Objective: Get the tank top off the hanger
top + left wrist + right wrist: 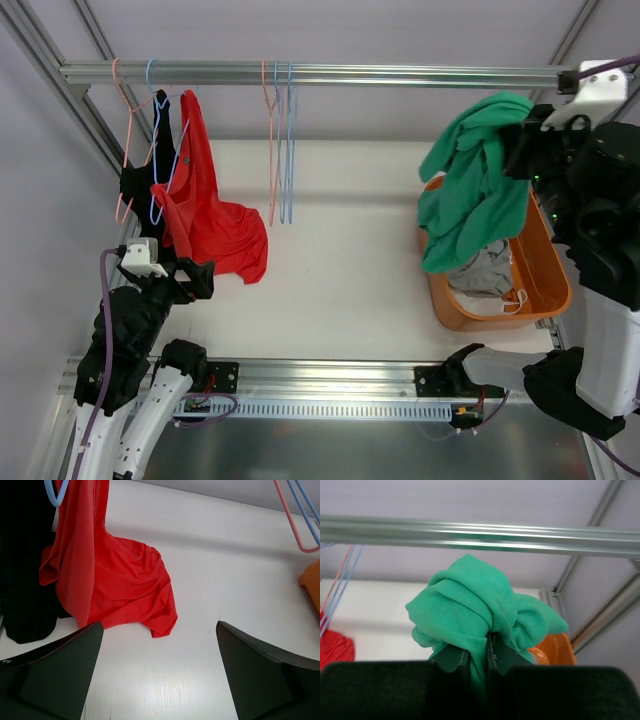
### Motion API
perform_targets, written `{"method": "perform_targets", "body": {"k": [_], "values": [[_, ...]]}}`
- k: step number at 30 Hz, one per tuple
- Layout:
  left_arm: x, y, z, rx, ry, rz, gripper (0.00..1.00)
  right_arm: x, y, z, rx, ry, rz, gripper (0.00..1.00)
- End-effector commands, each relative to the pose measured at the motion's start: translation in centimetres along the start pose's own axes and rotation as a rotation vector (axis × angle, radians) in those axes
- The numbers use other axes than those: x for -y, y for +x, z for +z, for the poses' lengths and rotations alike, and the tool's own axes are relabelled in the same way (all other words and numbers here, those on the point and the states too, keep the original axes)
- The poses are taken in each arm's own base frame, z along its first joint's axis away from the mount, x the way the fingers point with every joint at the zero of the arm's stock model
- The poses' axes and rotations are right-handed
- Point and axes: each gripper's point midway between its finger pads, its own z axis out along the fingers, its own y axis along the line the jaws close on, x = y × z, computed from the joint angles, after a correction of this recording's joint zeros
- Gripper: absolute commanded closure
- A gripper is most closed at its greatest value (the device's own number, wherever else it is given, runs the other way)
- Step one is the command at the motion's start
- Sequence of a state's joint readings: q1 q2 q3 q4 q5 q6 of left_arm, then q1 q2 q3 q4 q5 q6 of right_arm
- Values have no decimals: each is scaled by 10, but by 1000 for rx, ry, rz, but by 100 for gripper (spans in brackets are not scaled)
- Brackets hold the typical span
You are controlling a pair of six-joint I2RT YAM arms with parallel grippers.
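Right hand [476, 654] clamped on green tank top [475, 180] | left hand [159, 629] wide open, empty

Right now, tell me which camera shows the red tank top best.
Top external: the red tank top shows nearly whole, from strap by the rail to hem bunched on the table. Left wrist shows only its lower folds, top cut off. Right wrist catches a red sliver at the left edge.

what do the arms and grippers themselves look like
Both mix black joint housings with white link shells. The left arm carries a greyish-purple cable and a white camera block at its wrist; the right arm has a similar white block. The left fingers are matte black wedges.
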State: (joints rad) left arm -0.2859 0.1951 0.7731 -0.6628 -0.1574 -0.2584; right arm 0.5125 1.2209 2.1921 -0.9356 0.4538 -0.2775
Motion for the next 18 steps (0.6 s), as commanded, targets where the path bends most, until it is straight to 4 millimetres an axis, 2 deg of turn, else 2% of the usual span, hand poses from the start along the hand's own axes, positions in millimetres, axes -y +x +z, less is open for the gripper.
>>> {"method": "perform_targets", "body": {"k": [1,3,6,8,9,10,11,12,13,16,17,18], "values": [[2,-8,2,35,6,-18,1,47,-16,-22,36,183,-76,100],[4,-7,3,26,15,-16,1,71,-19,-26,34,299,-119,100],[7,-6,3,19,28,-14,1,91,-10,-18,-9,398,-136,100],[8,-5,3,16,36,-14,1,92,14,2,-83,403,-144,100],[8,-6,3,20,35,-15,1,106,25,5,-111,463,-99,100],[8,-5,3,17,38,-13,1,106,49,19,-176,444,-89,100],[8,-6,2,21,41,-13,1,117,63,22,-211,473,-61,100],[9,-6,2,22,42,-14,1,117,77,28,-236,466,-31,100],[9,-6,1,25,43,-14,1,114,104,40,-287,447,-31,100],[8,-7,1,27,38,-16,1,116,140,54,-339,461,-1,100],[8,-7,2,26,36,-15,1,119,166,60,-402,469,4,100],[8,-6,2,23,36,-15,1,119,178,64,-428,469,17,100]]}}
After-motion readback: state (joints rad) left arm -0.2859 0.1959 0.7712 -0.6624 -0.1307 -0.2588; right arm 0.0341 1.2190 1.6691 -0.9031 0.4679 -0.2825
